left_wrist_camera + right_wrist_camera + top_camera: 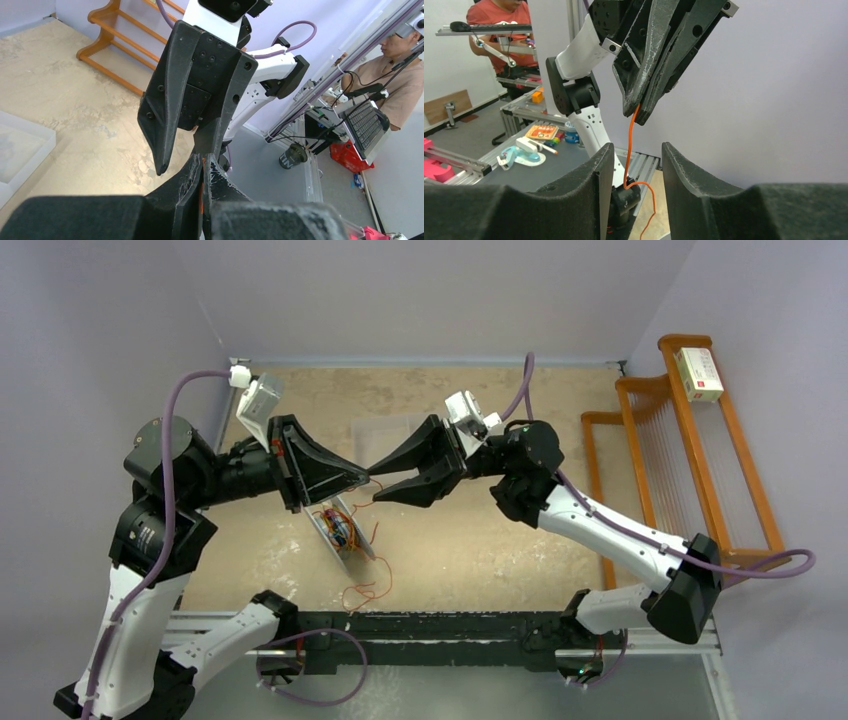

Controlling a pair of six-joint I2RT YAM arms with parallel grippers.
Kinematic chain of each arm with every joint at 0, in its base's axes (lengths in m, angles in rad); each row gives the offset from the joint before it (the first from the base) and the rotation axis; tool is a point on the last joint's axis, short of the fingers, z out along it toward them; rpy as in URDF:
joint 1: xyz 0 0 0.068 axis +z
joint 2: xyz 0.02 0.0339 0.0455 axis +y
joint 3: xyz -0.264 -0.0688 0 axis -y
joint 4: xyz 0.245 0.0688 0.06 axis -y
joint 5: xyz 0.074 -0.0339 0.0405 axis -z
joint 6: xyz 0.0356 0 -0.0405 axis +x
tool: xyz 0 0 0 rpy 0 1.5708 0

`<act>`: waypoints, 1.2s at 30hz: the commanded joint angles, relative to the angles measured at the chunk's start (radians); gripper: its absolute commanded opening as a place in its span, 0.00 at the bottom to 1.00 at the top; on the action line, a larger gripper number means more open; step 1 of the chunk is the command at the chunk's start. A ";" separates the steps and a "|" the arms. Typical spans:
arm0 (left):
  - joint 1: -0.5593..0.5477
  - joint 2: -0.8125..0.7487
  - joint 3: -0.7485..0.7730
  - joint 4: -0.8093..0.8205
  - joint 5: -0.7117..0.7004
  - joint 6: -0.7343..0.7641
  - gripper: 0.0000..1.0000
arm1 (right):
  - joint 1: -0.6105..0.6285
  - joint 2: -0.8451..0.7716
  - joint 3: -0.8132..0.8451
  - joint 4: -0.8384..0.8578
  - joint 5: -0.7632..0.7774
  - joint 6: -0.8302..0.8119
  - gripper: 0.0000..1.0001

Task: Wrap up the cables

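While left fingers [338, 473] pinch the cables [629, 145] near the spool [362, 540], right fingers [406, 453] gape.

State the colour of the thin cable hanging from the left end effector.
The cable is orange-red, clearest in the right wrist view.

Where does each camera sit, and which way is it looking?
Top external: above and behind the arms, looking down at the table; both arms show, left claw and right claw nearly tip to tip by the grey spool.
Left wrist: on the left arm, looking past its own shut fingers at the right claw and the room beyond.
Right wrist: on the right arm, looking between its own open fingers toward the left claw pinching the orange cable.
Shared: each wrist view shows the other arm's claw.
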 commanded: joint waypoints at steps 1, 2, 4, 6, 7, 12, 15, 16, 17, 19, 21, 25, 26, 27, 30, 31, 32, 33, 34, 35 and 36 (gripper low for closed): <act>-0.005 -0.001 0.039 0.026 -0.003 0.023 0.00 | 0.008 -0.021 0.022 0.027 0.020 0.006 0.41; -0.005 -0.002 0.040 0.025 -0.005 0.023 0.00 | 0.009 -0.024 0.020 0.027 0.019 0.008 0.40; -0.006 -0.003 0.042 0.025 -0.006 0.024 0.00 | 0.010 -0.027 0.016 0.029 0.018 0.009 0.38; -0.005 -0.002 0.043 0.024 -0.011 0.025 0.00 | 0.013 -0.029 0.014 0.031 0.018 0.010 0.35; -0.005 -0.003 0.043 0.024 -0.012 0.025 0.00 | 0.014 -0.029 0.014 0.031 0.015 0.010 0.32; -0.006 -0.002 0.045 0.019 -0.024 0.030 0.00 | 0.016 -0.030 0.011 0.046 0.000 0.017 0.00; -0.006 -0.002 0.047 -0.018 -0.055 0.065 0.00 | 0.018 -0.046 -0.006 0.058 0.023 0.014 0.00; -0.005 0.000 0.048 -0.033 -0.069 0.077 0.04 | 0.018 -0.054 -0.009 0.054 0.034 0.005 0.00; -0.005 -0.001 0.050 -0.049 -0.084 0.088 0.11 | 0.018 -0.064 -0.010 0.035 0.048 -0.010 0.00; -0.005 -0.008 0.060 -0.091 -0.171 0.117 0.23 | 0.018 -0.093 -0.001 -0.074 0.078 -0.078 0.00; -0.005 -0.017 0.084 -0.154 -0.328 0.153 0.39 | 0.018 -0.128 0.023 -0.237 0.132 -0.184 0.00; -0.005 -0.035 0.098 -0.212 -0.521 0.172 0.49 | 0.018 -0.186 0.062 -0.490 0.216 -0.312 0.00; -0.005 -0.043 0.096 -0.211 -0.543 0.172 0.50 | 0.018 -0.202 0.072 -0.550 0.228 -0.346 0.00; -0.006 -0.050 0.092 -0.210 -0.564 0.171 0.51 | 0.018 -0.219 0.082 -0.606 0.265 -0.376 0.00; -0.005 -0.066 0.092 -0.215 -0.625 0.182 0.55 | 0.017 -0.272 0.115 -0.755 0.373 -0.454 0.00; -0.005 -0.066 0.096 -0.226 -0.657 0.191 0.56 | 0.018 -0.298 0.129 -0.791 0.412 -0.470 0.00; -0.005 -0.066 0.100 -0.244 -0.689 0.200 0.57 | 0.018 -0.318 0.135 -0.818 0.445 -0.482 0.00; -0.005 -0.062 0.103 -0.261 -0.717 0.209 0.57 | 0.018 -0.337 0.144 -0.844 0.475 -0.495 0.00; -0.005 -0.057 0.104 -0.280 -0.740 0.215 0.57 | 0.018 -0.355 0.163 -0.864 0.523 -0.502 0.00; -0.005 -0.053 0.099 -0.296 -0.761 0.216 0.57 | 0.018 -0.368 0.185 -0.889 0.562 -0.511 0.00; -0.005 -0.050 0.090 -0.306 -0.784 0.213 0.57 | 0.017 -0.375 0.211 -0.916 0.598 -0.531 0.00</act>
